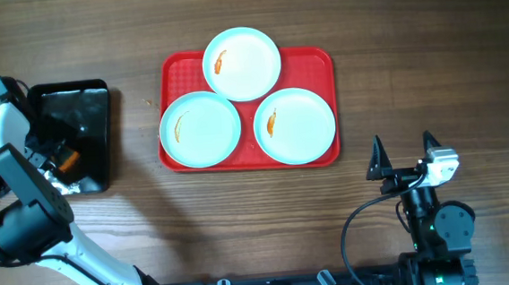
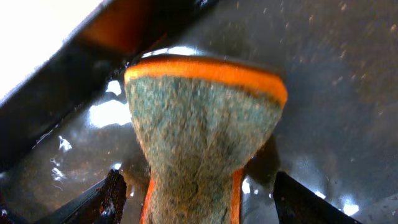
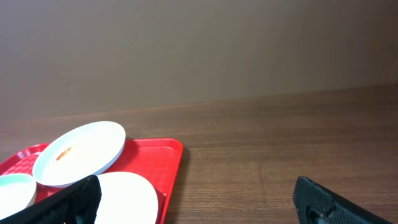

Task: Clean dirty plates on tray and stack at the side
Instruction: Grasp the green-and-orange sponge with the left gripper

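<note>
**No plate wiped yet**

We find all three plates [image 1: 242,64] on the red tray [image 1: 316,59], at its 12, 8 and 4 o'clock, each orange-smeared, none stacked. At the table's 9 o'clock our left gripper [image 2: 196,196] straddles the sponge [image 2: 202,124] in the black tray [image 1: 90,109], jaws apart, not pinching. Our right gripper [image 1: 405,157], at 5 o'clock, hangs wide open.

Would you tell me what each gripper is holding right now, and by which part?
Nothing, it seems. The left gripper straddles the sponge at its pinched lower end, with gaps either side; the right gripper is open and empty.
</note>
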`<action>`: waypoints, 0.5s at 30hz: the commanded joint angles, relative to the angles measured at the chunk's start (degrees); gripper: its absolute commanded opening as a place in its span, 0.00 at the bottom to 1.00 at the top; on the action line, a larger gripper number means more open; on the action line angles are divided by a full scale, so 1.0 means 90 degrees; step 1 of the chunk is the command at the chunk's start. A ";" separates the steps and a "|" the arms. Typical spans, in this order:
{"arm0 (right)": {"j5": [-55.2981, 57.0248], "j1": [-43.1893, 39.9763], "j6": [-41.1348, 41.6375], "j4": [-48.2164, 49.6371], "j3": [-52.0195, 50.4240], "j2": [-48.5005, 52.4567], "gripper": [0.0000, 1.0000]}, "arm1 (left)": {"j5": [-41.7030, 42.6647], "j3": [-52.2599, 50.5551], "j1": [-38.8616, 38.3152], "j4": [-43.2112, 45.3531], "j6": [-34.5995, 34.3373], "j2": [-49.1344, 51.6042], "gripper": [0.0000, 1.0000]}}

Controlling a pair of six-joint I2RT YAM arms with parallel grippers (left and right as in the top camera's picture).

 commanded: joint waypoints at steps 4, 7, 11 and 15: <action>0.0068 -0.0036 -0.0121 0.0022 -0.0005 -0.0034 1.00 | -0.0228 -0.0012 0.0046 0.0607 -0.0005 0.0063 0.80; 0.0068 -0.0036 -0.0124 0.0022 -0.0007 -0.0034 1.00 | -0.0228 -0.0012 0.0046 0.0792 -0.0002 0.0063 0.64; 0.0068 -0.0036 -0.0124 0.0022 -0.0007 -0.0034 1.00 | -0.0226 -0.0017 0.0046 0.0906 0.0333 0.0073 0.57; 0.0068 -0.0036 -0.0119 0.0022 -0.0007 -0.0034 1.00 | -0.0226 -0.0102 0.0046 0.0886 0.0495 0.0080 0.64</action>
